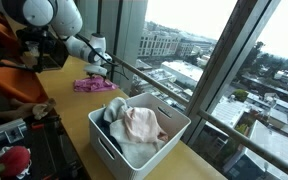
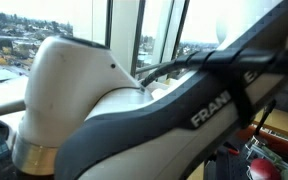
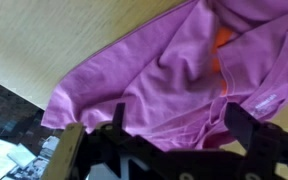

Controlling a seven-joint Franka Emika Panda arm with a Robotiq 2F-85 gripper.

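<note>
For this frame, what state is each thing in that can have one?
purple garment: crumpled, lying on the table.
gripper: open, empty, poised over the purple garment.
white basket: upright on the table, filled with clothes.
clothes: bunched loosely inside the white basket.

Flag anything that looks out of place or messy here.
The purple garment lies crumpled on the table, apart from the white basket where other clothes are heaped. The open gripper hangs just above it. Also odd: the arm fills nearly all of an exterior view, hiding the scene.
</note>
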